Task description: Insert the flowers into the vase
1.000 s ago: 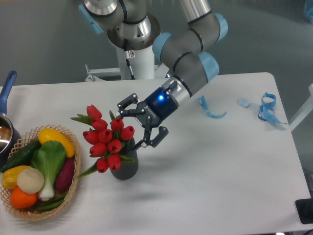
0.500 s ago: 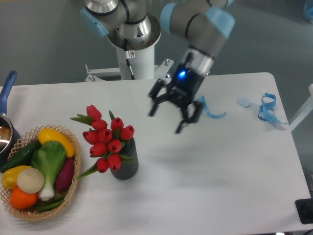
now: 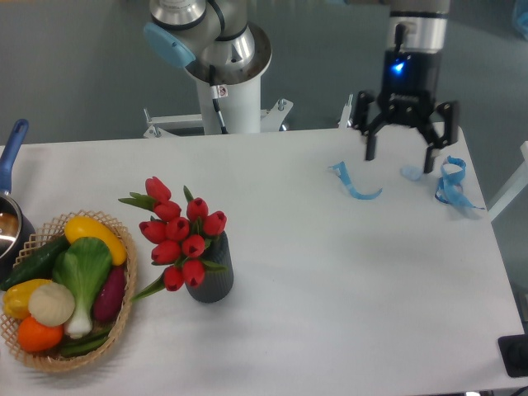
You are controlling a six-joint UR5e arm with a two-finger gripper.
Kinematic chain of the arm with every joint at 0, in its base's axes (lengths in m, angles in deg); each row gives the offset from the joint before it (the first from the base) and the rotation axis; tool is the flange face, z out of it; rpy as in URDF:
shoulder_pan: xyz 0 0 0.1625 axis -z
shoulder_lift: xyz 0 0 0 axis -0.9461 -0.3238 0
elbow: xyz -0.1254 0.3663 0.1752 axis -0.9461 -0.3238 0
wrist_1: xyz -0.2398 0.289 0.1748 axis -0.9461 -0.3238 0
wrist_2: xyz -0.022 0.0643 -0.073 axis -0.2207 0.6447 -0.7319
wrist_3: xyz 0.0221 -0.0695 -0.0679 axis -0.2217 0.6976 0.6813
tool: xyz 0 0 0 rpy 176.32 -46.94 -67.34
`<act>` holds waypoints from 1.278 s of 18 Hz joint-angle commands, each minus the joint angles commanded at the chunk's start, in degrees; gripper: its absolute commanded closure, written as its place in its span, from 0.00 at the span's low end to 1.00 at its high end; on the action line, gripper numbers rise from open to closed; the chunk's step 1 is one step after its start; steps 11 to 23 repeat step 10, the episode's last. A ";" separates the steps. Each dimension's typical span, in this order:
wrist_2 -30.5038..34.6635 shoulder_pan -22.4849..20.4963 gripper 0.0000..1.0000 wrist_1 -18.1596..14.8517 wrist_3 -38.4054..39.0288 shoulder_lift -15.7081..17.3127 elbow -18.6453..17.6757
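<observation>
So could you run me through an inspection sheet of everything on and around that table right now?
Surface: white table, no spills seen.
Job's things: red flowers stand in the dark grey vase, buds leaning left over its rim.
Clutter: wicker basket of vegetables at front left; a blue-handled pot at the left edge; blue ribbon scraps and at back right.
Grippers: gripper open, empty, above the back right of the table, far from the vase.
Cables: a thin dark cable on the arm's white pedestal.
Surroundings: grey floor behind; a dark object at the lower right edge, unclear what.
</observation>
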 joint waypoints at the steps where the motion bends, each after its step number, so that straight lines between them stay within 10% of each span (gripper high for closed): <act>1: 0.17 -0.61 0.00 -2.47 -1.59 0.26 1.23; 10: 2.72 -8.53 0.00 -10.13 -17.16 2.55 1.86; 23: 2.72 -8.53 0.00 -10.13 -17.16 2.55 1.86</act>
